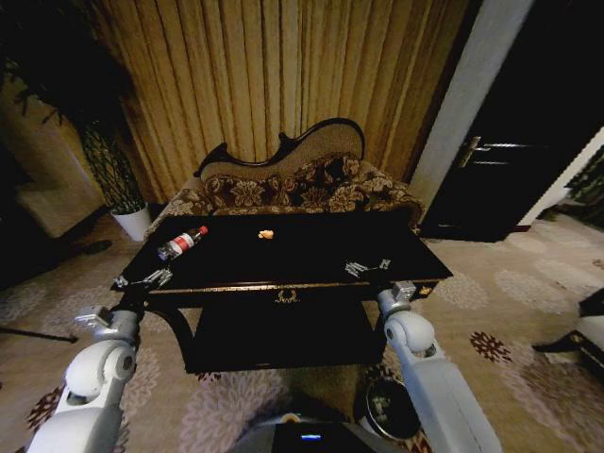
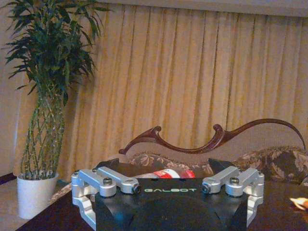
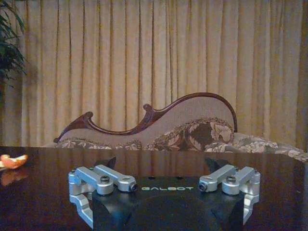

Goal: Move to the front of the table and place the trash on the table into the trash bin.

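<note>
A curtained room with a sofa (image 1: pixel 302 184) is faced across the black worktop (image 1: pixel 311 250), so the drive appears done and both arms are held ready at its front edge. The bin (image 1: pixel 392 408) stands on the floor by the right arm. The bottle (image 1: pixel 182 243) lies just beyond the open left end effector (image 1: pixel 143 279), the orange scrap (image 1: pixel 267 234) farther in, well apart from the open right end effector (image 1: pixel 366 268).

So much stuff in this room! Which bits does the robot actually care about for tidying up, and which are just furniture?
For the job:
- table
- bottle lying on it
- orange scrap on it
- trash bin on the floor by the right arm
- left hand and right hand, both open at the table's front edge

Just there:
- sofa
- potted plant
- curtain
</note>
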{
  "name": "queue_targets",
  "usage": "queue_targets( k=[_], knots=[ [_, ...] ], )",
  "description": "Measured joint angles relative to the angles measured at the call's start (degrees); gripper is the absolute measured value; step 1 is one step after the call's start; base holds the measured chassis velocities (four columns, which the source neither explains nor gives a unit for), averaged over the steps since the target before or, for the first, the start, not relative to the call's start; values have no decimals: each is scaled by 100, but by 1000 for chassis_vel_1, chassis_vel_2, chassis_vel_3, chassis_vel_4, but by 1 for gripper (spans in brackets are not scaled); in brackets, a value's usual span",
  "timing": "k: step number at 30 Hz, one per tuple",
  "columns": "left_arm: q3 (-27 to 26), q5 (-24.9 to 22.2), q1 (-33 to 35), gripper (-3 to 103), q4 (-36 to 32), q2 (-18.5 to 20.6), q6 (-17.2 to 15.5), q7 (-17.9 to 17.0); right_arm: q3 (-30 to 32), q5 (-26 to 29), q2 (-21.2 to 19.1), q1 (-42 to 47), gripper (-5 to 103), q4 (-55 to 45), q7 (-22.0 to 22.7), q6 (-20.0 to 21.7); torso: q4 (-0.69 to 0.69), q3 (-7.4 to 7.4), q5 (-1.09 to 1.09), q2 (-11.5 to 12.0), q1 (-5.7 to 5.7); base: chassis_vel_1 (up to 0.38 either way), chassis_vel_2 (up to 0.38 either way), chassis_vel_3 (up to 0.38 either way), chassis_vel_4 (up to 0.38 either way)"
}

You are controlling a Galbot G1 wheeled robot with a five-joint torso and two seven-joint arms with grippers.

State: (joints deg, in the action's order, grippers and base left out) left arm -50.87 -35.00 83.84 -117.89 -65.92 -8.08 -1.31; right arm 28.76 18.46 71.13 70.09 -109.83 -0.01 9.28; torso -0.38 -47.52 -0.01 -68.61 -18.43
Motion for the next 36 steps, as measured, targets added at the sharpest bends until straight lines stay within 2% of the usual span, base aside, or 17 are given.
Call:
queue_targets(
  k=[7,15,21,27,36],
  knots=[
    [0,0,16,100,0,-18,3,0,-24,-15,-22,-3,100,0,0,-2,0,-1,0,2,-3,-101,102,90,-102],
    [-59,17,75,100,-74,-79,3,1,-363,295,-250,-277,100,81,0,-5,-1,2,1,-2,5,0,0,0,0],
    [-211,105,206,100,-176,-195,2,-2,-962,667,-475,-930,100,501,0,48,0,0,1,0,1,0,0,0,0],
    [-554,249,480,100,-205,-478,60,-2,-1861,1155,-674,-1874,100,987,0,272,0,0,0,0,0,0,0,0,0],
    [-898,443,774,100,-385,-965,128,12,-2848,1356,-591,-2709,100,1558,0,298,1,0,0,0,0,0,0,0,0]
  ],
)
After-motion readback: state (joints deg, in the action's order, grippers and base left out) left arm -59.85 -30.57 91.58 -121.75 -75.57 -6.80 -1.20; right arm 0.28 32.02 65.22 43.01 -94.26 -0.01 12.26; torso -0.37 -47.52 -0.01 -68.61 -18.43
